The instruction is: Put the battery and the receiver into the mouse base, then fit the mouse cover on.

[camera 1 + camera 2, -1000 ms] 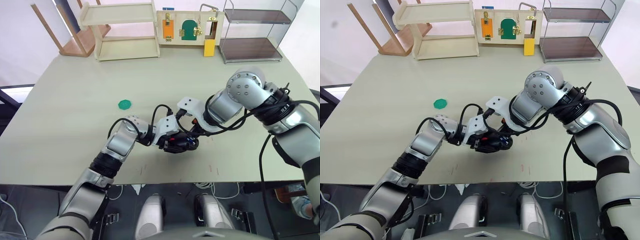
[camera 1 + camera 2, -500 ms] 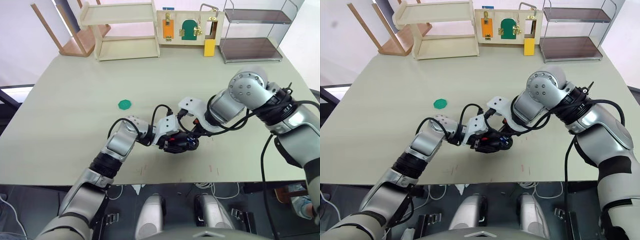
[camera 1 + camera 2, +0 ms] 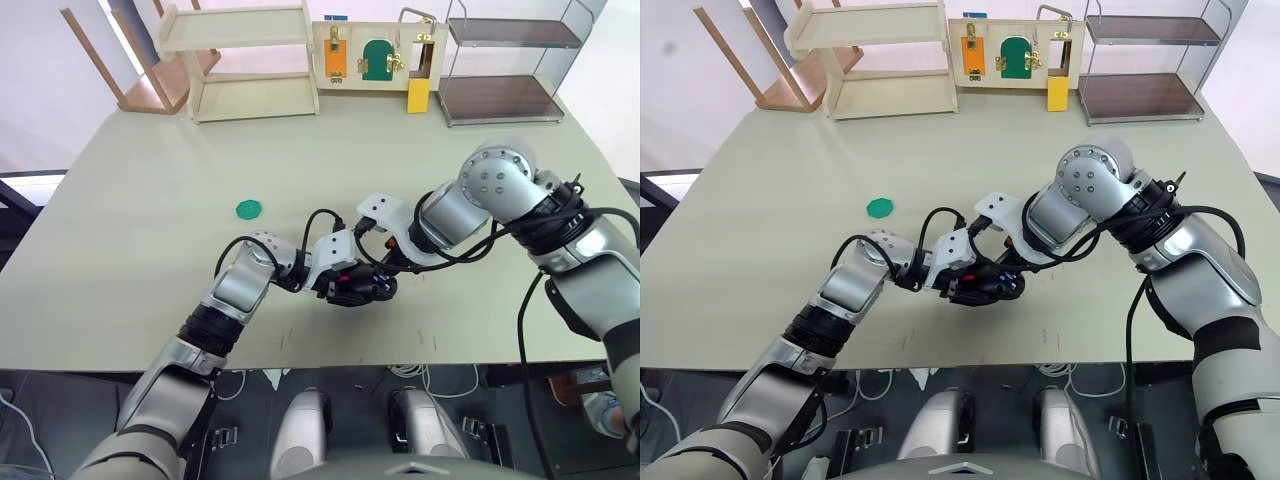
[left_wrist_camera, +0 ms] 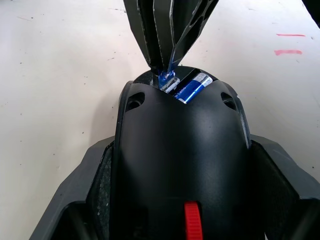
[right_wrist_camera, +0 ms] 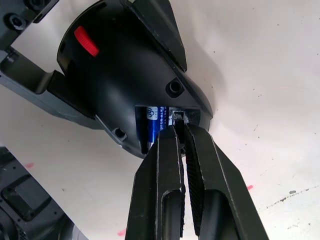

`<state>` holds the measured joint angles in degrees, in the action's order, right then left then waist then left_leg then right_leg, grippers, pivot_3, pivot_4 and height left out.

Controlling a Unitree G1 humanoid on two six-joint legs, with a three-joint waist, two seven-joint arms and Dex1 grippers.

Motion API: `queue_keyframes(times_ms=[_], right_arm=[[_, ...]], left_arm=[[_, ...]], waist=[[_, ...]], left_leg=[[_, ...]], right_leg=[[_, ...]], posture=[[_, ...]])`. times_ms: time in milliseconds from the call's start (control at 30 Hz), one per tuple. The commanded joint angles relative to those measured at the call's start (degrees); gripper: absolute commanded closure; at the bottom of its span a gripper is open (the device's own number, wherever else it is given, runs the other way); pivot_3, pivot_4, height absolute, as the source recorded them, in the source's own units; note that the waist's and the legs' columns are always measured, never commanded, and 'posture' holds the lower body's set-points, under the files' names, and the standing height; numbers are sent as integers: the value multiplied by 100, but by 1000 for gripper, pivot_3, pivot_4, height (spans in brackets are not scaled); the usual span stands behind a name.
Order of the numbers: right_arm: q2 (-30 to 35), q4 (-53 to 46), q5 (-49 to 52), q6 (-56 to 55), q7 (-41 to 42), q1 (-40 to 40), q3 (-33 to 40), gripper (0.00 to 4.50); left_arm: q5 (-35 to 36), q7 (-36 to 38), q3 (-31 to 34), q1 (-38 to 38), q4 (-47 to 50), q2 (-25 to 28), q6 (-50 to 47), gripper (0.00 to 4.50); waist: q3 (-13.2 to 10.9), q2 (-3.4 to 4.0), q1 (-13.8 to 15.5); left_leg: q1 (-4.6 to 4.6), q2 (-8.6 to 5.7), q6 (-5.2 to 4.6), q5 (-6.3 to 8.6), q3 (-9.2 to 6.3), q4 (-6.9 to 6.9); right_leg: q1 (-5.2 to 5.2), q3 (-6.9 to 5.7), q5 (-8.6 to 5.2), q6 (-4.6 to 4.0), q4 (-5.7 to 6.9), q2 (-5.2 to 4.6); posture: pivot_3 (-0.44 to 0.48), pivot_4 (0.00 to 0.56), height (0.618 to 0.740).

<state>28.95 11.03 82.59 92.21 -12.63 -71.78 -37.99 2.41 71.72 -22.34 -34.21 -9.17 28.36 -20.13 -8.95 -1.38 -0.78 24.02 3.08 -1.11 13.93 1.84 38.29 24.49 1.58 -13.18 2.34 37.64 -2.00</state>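
Note:
My left gripper is shut on the black mouse base, holding it by its sides just above the table, near the front middle. Its inner side faces up, with a red part showing. The blue battery lies in its slot at the base's end. Right beside the battery, my right gripper is shut on the small receiver, its fingertips pressed to the slot. The mouse cover is out of view.
A small green disc lies on the table to the left. Along the far edge stand a wooden shelf, a board with latches and a wire rack. Red marks dot the table near the mouse.
My right arm's elbow has drifted slightly to the right. Both grippers and the mouse base stay where they were.

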Motion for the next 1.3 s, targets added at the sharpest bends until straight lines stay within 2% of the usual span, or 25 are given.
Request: queue_keyframes(times_ms=[33,500,1300], right_arm=[[-87,-131,-43,29,3,30,116,4500],[130,-326,276,29,19,157,-90,4500],[14,-380,292,29,-25,475,266,4500]], left_arm=[[-136,72,-356,250,-226,-12,-242,1493],[-140,76,-355,258,-259,-12,-228,1493],[-127,102,-338,264,-233,8,-256,1493]], waist=[[0,0,-2],[0,0,1],[1,1,-2]], left_leg=[[0,0,0,0,0,0],[-1,1,0,0,-14,-2],[0,0,0,0,-41,-8]], right_leg=[[0,0,0,0,0,0],[0,0,-1,0,-3,0],[-5,-8,-2,-1,-11,0]], posture=[[0,150,740],[0,150,740],[0,150,740]])
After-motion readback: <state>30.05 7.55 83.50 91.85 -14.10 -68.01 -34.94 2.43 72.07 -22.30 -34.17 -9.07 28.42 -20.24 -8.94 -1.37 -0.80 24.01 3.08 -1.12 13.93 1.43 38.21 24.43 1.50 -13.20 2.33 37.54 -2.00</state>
